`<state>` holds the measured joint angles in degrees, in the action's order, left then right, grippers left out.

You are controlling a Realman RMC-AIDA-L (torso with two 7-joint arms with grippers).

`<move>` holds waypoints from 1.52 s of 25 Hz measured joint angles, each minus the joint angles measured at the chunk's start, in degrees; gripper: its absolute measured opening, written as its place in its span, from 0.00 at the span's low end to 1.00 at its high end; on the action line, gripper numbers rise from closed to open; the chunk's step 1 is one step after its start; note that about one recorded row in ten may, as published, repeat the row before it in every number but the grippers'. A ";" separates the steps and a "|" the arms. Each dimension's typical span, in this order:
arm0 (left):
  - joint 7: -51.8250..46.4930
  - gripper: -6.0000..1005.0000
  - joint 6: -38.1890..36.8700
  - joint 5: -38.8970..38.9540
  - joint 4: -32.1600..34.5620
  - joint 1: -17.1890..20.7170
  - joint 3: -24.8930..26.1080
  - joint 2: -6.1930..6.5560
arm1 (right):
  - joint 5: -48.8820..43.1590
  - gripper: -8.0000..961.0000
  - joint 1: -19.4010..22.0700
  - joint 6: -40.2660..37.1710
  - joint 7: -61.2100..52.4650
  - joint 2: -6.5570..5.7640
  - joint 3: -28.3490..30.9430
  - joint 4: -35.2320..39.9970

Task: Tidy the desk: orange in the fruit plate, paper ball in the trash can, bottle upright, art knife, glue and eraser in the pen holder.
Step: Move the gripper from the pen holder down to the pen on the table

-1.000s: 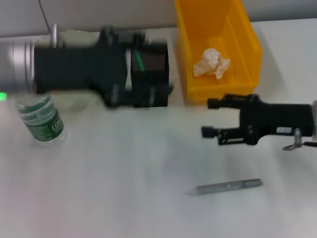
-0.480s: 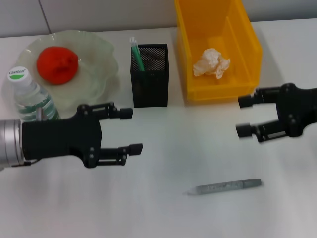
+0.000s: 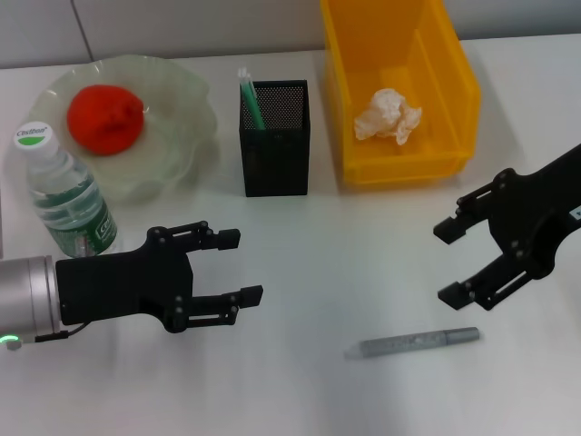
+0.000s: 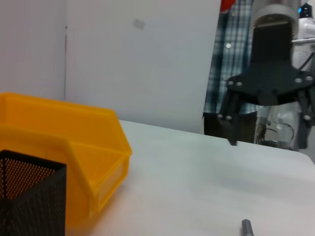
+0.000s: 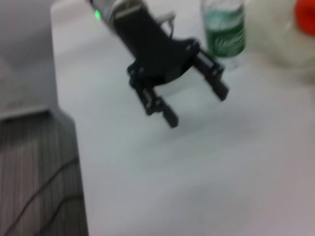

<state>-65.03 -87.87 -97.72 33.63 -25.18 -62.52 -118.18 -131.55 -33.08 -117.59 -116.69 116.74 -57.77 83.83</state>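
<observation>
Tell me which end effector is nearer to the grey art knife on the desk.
Right. The right end effector hangs just above and beyond the art knife; the left end effector is farther, off toward the bottle side.

Plain white desk (image 3: 300,272) with a pale glass fruit plate (image 3: 182,136), upright water bottle (image 3: 64,200), black mesh pen holder (image 3: 276,150), yellow plastic bin (image 3: 445,100) and grey art knife (image 3: 413,342) on it.

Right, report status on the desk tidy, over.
Left gripper open, empty, low near the bottle. Right gripper open, above the art knife lying flat on the table. Nothing between them.
</observation>
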 joint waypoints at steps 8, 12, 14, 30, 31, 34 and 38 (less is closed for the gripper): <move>1.32 0.78 0.39 0.84 -1.96 0.53 1.32 -0.29 | -8.71 0.88 -2.57 -0.33 0.19 0.78 -9.96 1.08; 3.27 0.78 1.07 1.34 -3.40 0.45 1.90 -0.50 | -12.06 0.87 -2.82 -0.07 1.63 1.65 -15.56 1.24; 3.97 0.78 1.06 1.78 -4.31 0.30 1.91 -0.51 | -12.62 0.87 -2.83 0.06 1.72 1.94 -16.55 1.26; 6.52 0.78 -1.58 2.52 -5.42 0.08 1.48 -0.58 | -13.01 0.86 -3.12 11.47 3.56 2.58 -31.12 -3.56; 6.91 0.78 -1.61 2.73 -5.43 0.05 1.45 -0.57 | -13.58 0.86 -3.12 11.81 3.41 2.58 -31.99 -3.59; 7.31 0.78 -1.65 2.93 -5.42 0.00 1.36 -0.57 | -14.92 0.86 -3.43 13.36 3.08 2.64 -34.24 -4.64; 7.88 0.78 -1.74 2.94 -5.42 0.23 1.34 -0.38 | -14.96 0.86 -3.59 14.16 2.65 2.69 -34.94 -5.07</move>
<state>-57.15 -89.62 -94.78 28.21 -24.96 -61.17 -118.55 -146.51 -36.68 -103.43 -114.05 119.43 -92.71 78.77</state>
